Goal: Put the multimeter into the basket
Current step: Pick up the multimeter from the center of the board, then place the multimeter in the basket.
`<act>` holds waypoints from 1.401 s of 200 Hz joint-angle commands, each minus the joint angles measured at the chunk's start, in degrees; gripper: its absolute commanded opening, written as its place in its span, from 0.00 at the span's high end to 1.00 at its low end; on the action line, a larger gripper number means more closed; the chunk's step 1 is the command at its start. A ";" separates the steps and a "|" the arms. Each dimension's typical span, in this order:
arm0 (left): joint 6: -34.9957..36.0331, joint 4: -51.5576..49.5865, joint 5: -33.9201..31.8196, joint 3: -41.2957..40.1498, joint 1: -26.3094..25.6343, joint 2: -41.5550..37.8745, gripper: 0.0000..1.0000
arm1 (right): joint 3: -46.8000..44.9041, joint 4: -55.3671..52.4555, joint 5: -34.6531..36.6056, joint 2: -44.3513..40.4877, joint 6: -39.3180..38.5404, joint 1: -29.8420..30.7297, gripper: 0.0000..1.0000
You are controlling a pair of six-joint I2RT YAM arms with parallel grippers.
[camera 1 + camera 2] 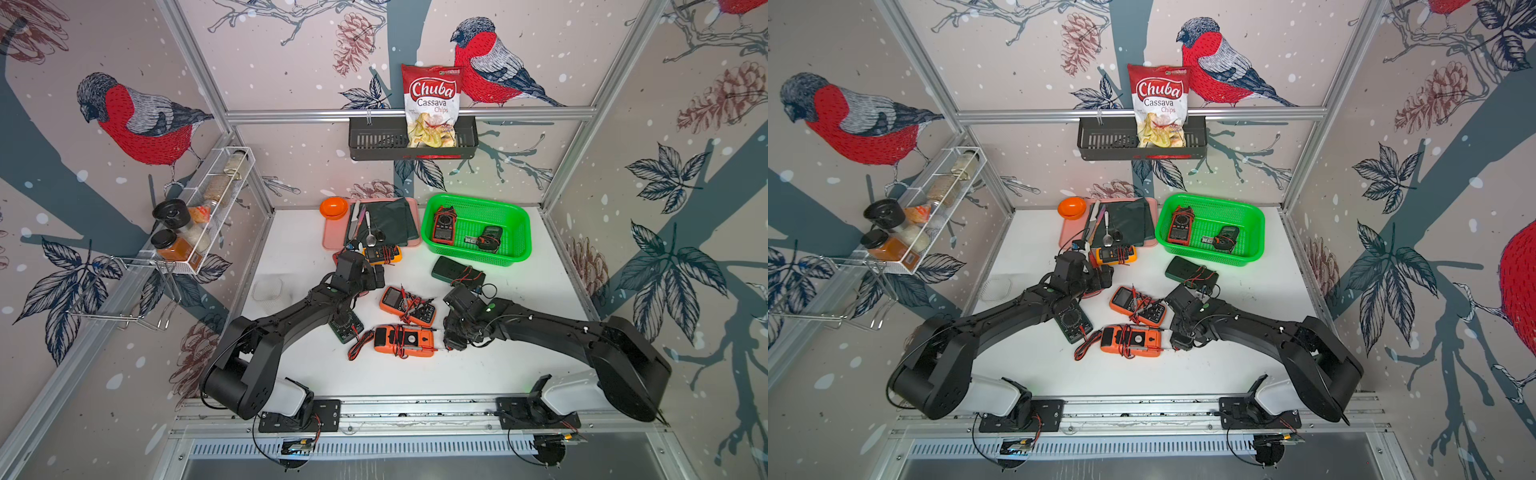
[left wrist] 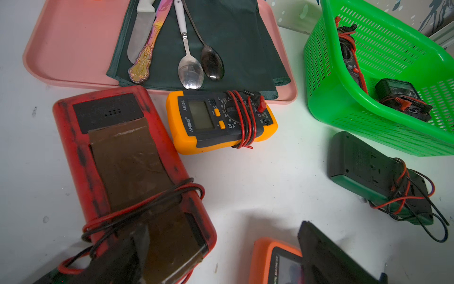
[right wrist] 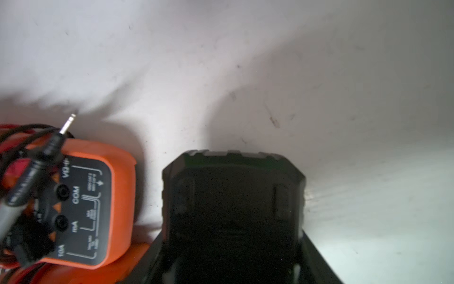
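Note:
The green basket (image 1: 521,220) stands at the back right and holds a red clamp meter (image 1: 444,224) and a small dark meter (image 1: 490,239). My right gripper (image 1: 451,338) points down at the table, just right of a big orange multimeter (image 1: 403,340). In the right wrist view its jaws stand against both sides of a black multimeter (image 3: 233,186) that lies on the white table. My left gripper (image 1: 374,276) hovers open over a red multimeter (image 2: 118,152), near a yellow multimeter (image 2: 221,120), with nothing between its fingers.
Two orange meters (image 1: 407,305), a dark green meter (image 1: 455,270) with tangled leads and an analog meter (image 1: 347,328) lie mid-table. A pink tray (image 1: 332,232) with cutlery sits at the back. A black wall rack (image 1: 374,143) holds a chips bag; a white wire rack (image 1: 199,208) hangs left.

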 commanded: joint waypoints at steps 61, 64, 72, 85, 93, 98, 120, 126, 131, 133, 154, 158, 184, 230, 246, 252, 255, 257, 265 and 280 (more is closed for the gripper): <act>-0.31 1.23 -0.63 1.21 0.12 -0.10 0.02 | 16.07 -12.75 8.50 -6.13 -16.95 -3.72 0.82; -0.33 1.34 -0.60 1.27 0.15 -0.10 0.01 | 16.48 -12.75 8.66 -6.45 -17.47 -4.28 0.82; -0.27 1.41 -0.65 1.45 0.12 -0.02 0.02 | 17.74 -12.35 8.94 -7.44 -18.87 -6.18 0.82; -0.30 1.56 -0.63 1.63 0.11 0.15 0.02 | 19.23 -10.39 8.88 -8.95 -21.17 -10.19 0.82; -0.27 1.70 -0.59 1.75 0.11 0.24 0.01 | 19.88 -8.37 8.91 -10.38 -22.84 -12.27 0.82; -0.27 1.70 -0.51 1.86 0.11 0.33 0.01 | 20.09 -6.73 9.37 -10.82 -23.74 -13.43 0.82; -0.31 1.76 -0.49 2.23 0.12 0.67 0.02 | 21.05 -0.20 8.07 -11.38 -26.67 -18.86 0.82; -0.33 1.81 -0.47 2.26 0.13 0.82 0.01 | 21.39 1.13 7.49 -10.94 -27.24 -20.42 0.82; -0.20 1.81 -0.52 2.39 0.15 0.94 0.02 | 21.65 2.17 6.93 -10.47 -27.88 -21.73 0.82; -0.22 1.81 -0.50 2.45 0.12 0.99 0.01 | 21.75 2.65 6.65 -10.13 -28.13 -22.22 0.82; 0.17 1.51 -0.41 3.13 0.17 1.95 0.02 | 24.11 6.24 4.59 -5.40 -30.58 -27.35 0.82; 0.12 1.46 -0.44 3.29 0.12 2.15 0.02 | 24.77 6.73 4.38 -4.22 -31.02 -28.16 0.82; 0.05 1.73 -0.33 3.58 0.14 2.69 0.02 | 29.76 9.19 3.36 3.45 -32.84 -32.12 0.82; 0.01 2.07 -0.24 3.95 0.14 3.41 0.02 | 42.47 8.59 2.83 20.23 -35.13 -34.25 0.83; 0.01 2.03 -0.14 4.18 0.12 3.66 0.02 | 48.49 5.78 2.25 27.25 -35.35 -34.25 0.83; 0.01 2.07 -0.08 4.12 0.19 3.67 0.02 | 50.71 4.63 2.01 29.74 -35.42 -34.22 0.83; 0.01 2.08 -0.06 4.13 0.22 3.68 0.01 | 51.66 4.21 1.94 31.00 -35.43 -34.17 0.83; -0.02 2.07 -0.06 4.13 0.21 3.68 0.02 | 52.26 3.86 1.87 31.81 -35.49 -34.10 0.83; 0.05 2.07 -0.08 4.12 0.20 3.68 0.02 | 54.31 3.16 1.77 34.36 -35.66 -33.86 0.83; 0.27 1.90 -0.12 4.15 0.26 3.68 0.02 | 57.47 2.10 1.65 38.67 -35.75 -33.34 0.83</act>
